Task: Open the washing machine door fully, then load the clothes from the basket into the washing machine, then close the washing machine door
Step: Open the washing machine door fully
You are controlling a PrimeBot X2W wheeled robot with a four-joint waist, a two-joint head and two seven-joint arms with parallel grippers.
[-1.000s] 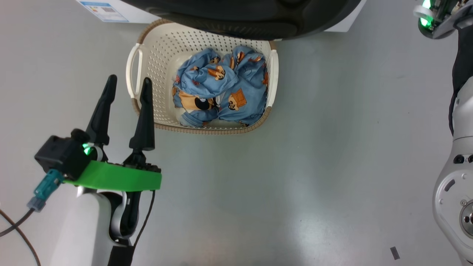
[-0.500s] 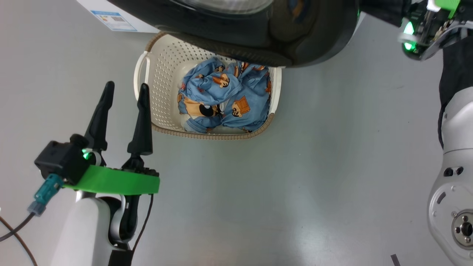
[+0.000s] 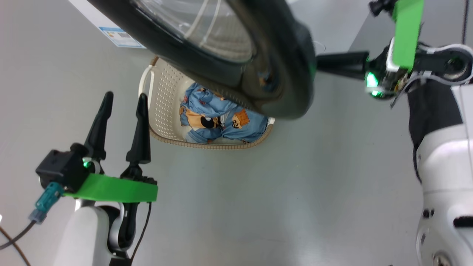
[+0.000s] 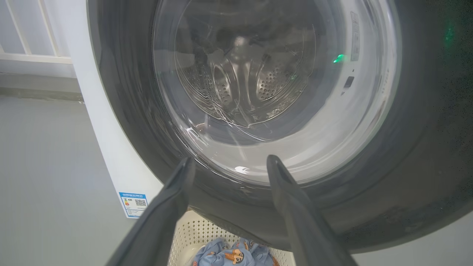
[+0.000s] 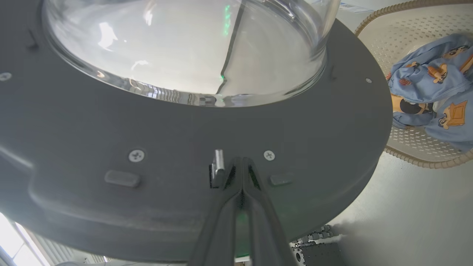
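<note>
Partly over basket [image 3: 164, 99]: washing machine door [image 3: 284, 66]

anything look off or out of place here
Nothing is spilled or damaged. One awkward thing: the washing machine door stands swung out right over the basket, covering its far half and part of the clothes, which lie bunched inside it.

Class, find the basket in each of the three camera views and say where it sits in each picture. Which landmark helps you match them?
Head view: basket at centre, its far end hidden under the washing machine door.
Left wrist view: basket at bottom middle, below the door.
Right wrist view: basket at upper right, beside the door.
Shared landmark: the blue clothes lying inside it.
</note>
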